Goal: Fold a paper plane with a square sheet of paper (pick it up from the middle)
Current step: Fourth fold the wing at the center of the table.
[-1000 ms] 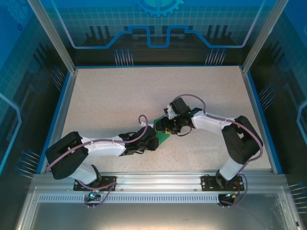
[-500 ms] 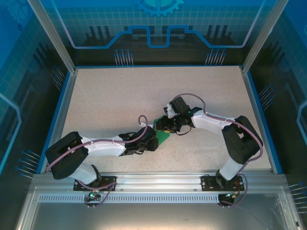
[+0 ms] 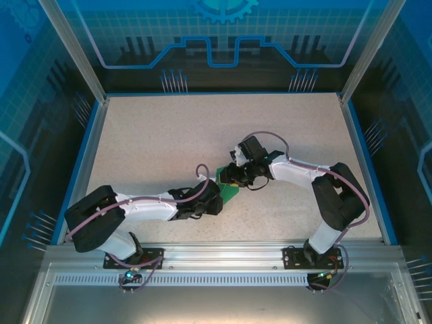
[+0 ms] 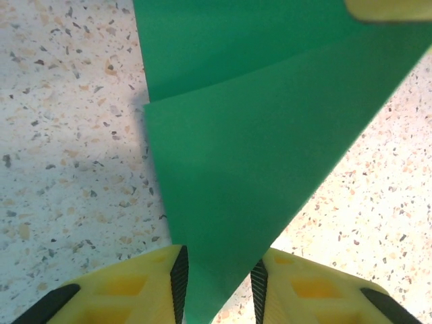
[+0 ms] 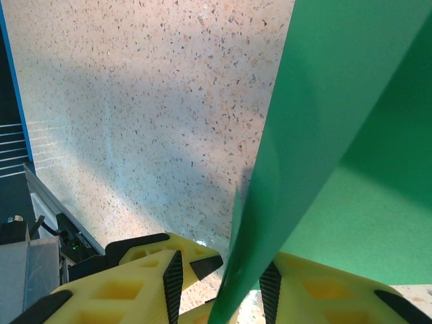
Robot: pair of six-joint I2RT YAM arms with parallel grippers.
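Where the arms are bolted, near edge: both bases on the metal rail (image 3: 216,253); L arm (image 3: 145,209) reaches in from the left, R arm (image 3: 297,172) from the right.
L fingers (image 4: 179,283): yellow w/ black pads, one each side of the narrow tip of the green paper (image 4: 256,148). Tip fills the gap btw the pads. Can't tell if they're clamping it or just flanking it.
Green paper: folded and layered, one flap edge running across it. Sits mid-tabletop btw the two wrists, somewhat nearer the front.
R fingers (image 5: 174,280): spread apart, straddling a raised fold of the paper seen edge-on. Gap on both sides, still closing, not pinching yet.
Tabletop (image 3: 155,142): speckled beige, blue-edged.
Far side: blue printed panel (image 3: 223,40) behind the tabletop.
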